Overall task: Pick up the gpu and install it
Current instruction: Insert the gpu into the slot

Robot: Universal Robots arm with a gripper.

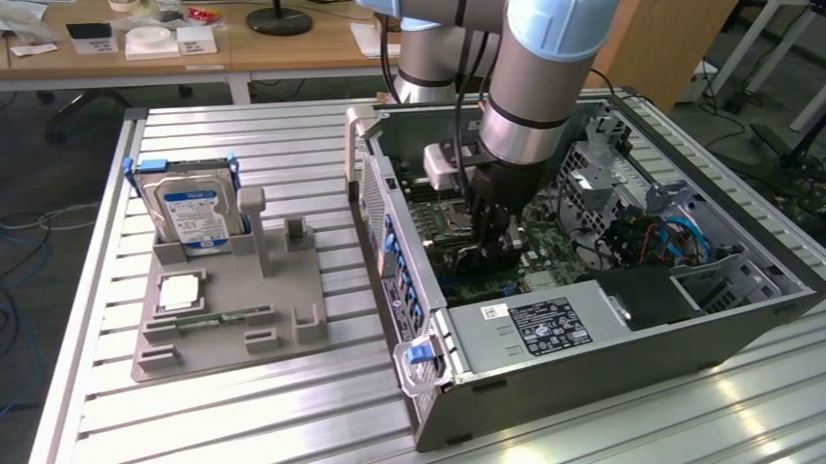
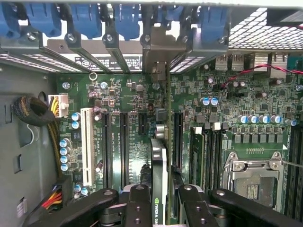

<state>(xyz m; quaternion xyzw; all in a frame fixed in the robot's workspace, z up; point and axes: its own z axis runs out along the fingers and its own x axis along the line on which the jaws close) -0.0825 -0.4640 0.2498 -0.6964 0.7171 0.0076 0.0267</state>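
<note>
The gpu (image 2: pixel 160 161) shows edge-on in the wrist view as a thin black card with a green logo. It stands upright over the green motherboard (image 2: pixel 128 94), among the long black expansion slots. Its silver end bracket (image 2: pixel 158 54) reaches the row of rear slot openings. My gripper (image 2: pixel 161 208) is shut on the card's near end, one black finger (image 2: pixel 138 203) on each side. In the exterior view the gripper (image 1: pixel 497 246) is low inside the open computer case (image 1: pixel 387 222), just above the board. The card there is mostly hidden behind the fingers.
A grey fixture (image 1: pixel 290 290) on the slatted table holds a silver hard drive (image 1: pixel 193 208), a narrow green memory stick (image 1: pixel 226 317) and a square chip (image 1: pixel 181 290). Inside the case, the power supply (image 1: pixel 543 324), blue cables (image 1: pixel 678 237) and a CPU socket (image 2: pixel 251 177) crowd around the card.
</note>
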